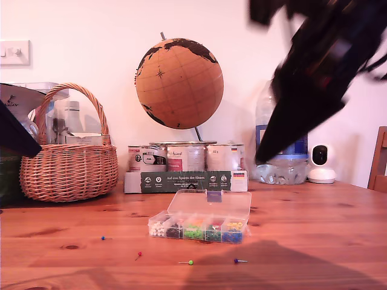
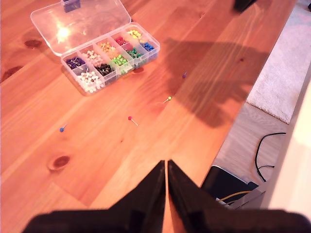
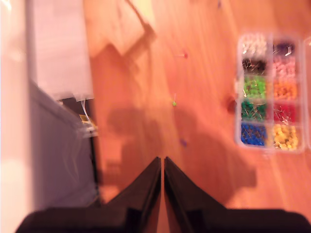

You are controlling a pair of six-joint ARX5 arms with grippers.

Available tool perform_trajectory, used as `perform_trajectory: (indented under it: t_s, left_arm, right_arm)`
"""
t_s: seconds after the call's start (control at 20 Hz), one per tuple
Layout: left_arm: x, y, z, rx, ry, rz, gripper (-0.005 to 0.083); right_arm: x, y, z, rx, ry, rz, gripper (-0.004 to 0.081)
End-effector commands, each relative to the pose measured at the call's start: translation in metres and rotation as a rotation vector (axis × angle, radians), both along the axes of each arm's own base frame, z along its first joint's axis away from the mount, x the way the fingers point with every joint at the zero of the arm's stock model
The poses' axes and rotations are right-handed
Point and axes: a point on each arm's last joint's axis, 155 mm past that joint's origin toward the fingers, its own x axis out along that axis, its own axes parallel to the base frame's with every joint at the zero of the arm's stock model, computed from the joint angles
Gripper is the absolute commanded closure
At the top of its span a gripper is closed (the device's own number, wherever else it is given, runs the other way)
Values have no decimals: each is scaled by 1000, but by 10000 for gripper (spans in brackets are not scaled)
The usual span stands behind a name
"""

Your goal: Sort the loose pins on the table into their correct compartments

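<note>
Pins (image 1: 188, 262) flat — shafts variously aimed

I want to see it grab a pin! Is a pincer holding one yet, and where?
No. My first pincer and second pincer are both shut on nothing. All four pins, like the green one, lie on the table.

my first gripper (image 2: 166, 167) hovering high, jaws pressed together, my second gripper (image 3: 162, 165) also hanging aloft, jaws closed, both empty
</note>
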Motion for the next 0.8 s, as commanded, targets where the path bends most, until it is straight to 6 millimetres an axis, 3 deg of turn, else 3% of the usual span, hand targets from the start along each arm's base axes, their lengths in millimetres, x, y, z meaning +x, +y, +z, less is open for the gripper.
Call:
perform_trajectory:
  t_s: [0.0,0.2,0.4,0.75]
  left_arm:
    - [0,-1,0,0,-4,-6,797]
    - [1,-2,3,-6,-5,-2,797]
    - [1,-2,4,-6,-4,-1,797]
    - [1,-2,4,-15,12,14,797]
  right_arm:
    - [2,3,1,-41,-33,35,782]
    - [4,6,-8,-135,-82,109,676]
    - [4,2,-30,-242,-100,173,676]
    - [11,9,-45,-251,-107,193,645]
